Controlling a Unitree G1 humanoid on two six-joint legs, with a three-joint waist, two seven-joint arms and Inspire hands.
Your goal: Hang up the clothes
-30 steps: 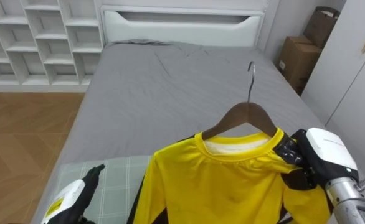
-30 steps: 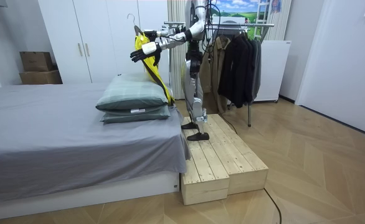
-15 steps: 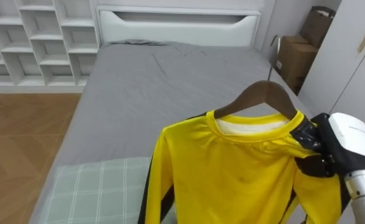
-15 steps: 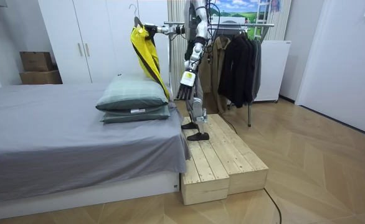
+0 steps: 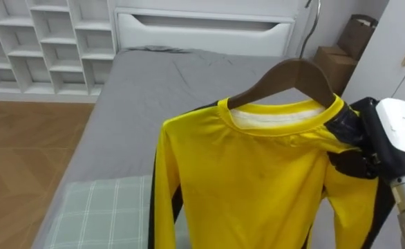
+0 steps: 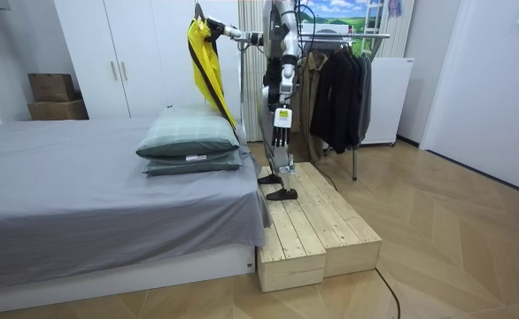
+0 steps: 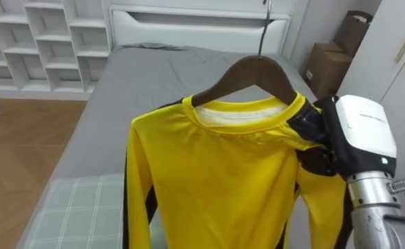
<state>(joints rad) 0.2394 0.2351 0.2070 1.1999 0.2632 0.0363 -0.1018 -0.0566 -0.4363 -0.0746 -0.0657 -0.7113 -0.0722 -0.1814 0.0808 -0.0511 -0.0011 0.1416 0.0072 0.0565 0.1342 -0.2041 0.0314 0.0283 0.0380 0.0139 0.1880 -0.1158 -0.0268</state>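
Holding yellow long-sleeved shirt [image 5: 251,173] on brown wooden hanger [image 5: 292,72] high over near end of grey bed [image 5: 161,90], probably gripped at right shoulder by right hand [image 5: 365,155]; dangling left hand [image 6: 279,133], too small to tell

The yellow shirt [image 5: 251,180] is showing smooth, faintly sheeny cloth; above it the hanger [image 5: 292,72] is showing polished dark wood, its hook [image 5: 312,21] bare metal; behind it the bedsheet [image 5: 168,83] is lying matt.

Robot stands on a wooden platform [image 6: 317,232] beside a bed [image 6: 91,190], right hand [image 6: 220,31] holding a yellow shirt [image 6: 205,66] high above pillows [image 6: 189,142].
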